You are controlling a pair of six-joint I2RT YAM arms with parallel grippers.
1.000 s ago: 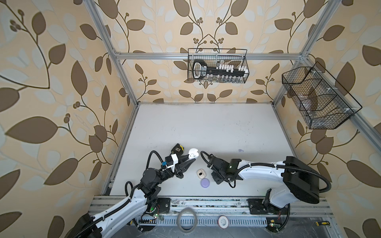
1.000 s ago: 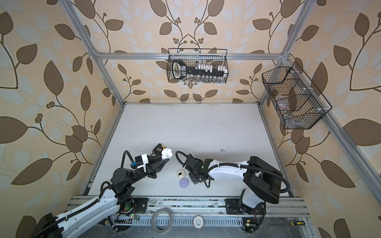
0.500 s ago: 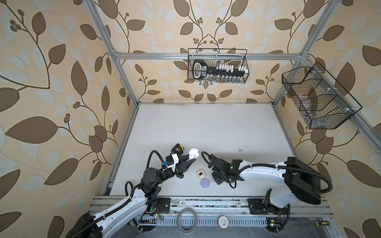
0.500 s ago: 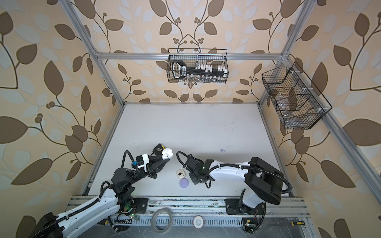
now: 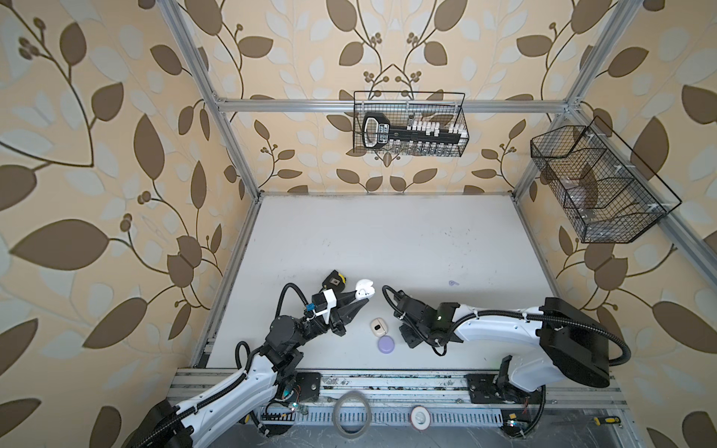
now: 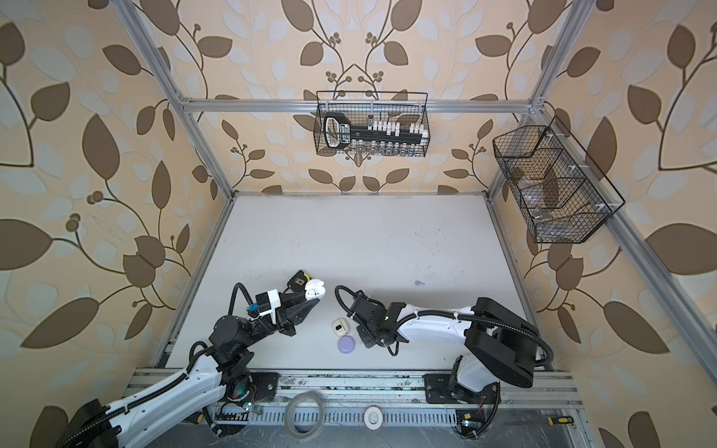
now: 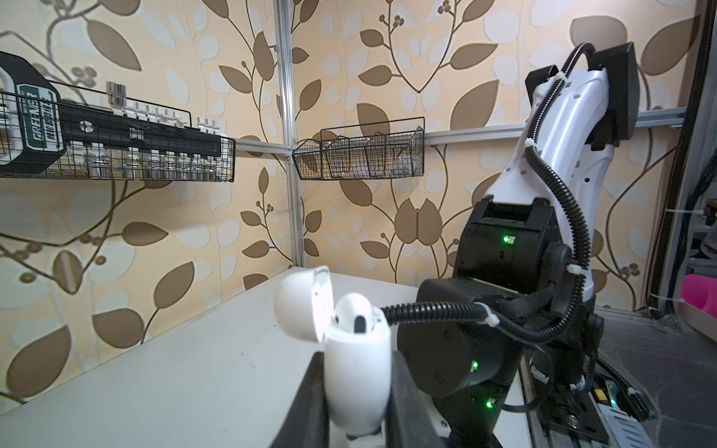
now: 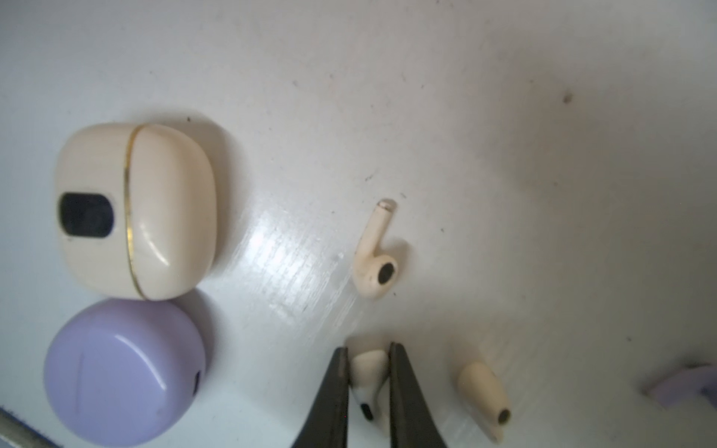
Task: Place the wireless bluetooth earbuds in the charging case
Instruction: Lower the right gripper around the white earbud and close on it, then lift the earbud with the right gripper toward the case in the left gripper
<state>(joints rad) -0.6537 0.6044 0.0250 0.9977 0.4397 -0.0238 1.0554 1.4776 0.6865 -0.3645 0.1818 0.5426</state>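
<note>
only the right gripper (image 8: 368, 351) has drawn its jaws in. left gripper (image 7: 357, 372) stays clamped on the white case (image 7: 359, 341), lid open, one earbud (image 7: 353, 316) seated beyond its tips. right gripper pinches a white earbud (image 8: 368, 372) between its tips: likely light, stiff and slick, so squeeze its body squarely.

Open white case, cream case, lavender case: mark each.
open white case (image 7: 357, 376): left wrist view, front of body
cream case (image 8: 170, 209): right wrist view, plain half past seam
lavender case (image 8: 124, 372): right wrist view, domed top
</note>
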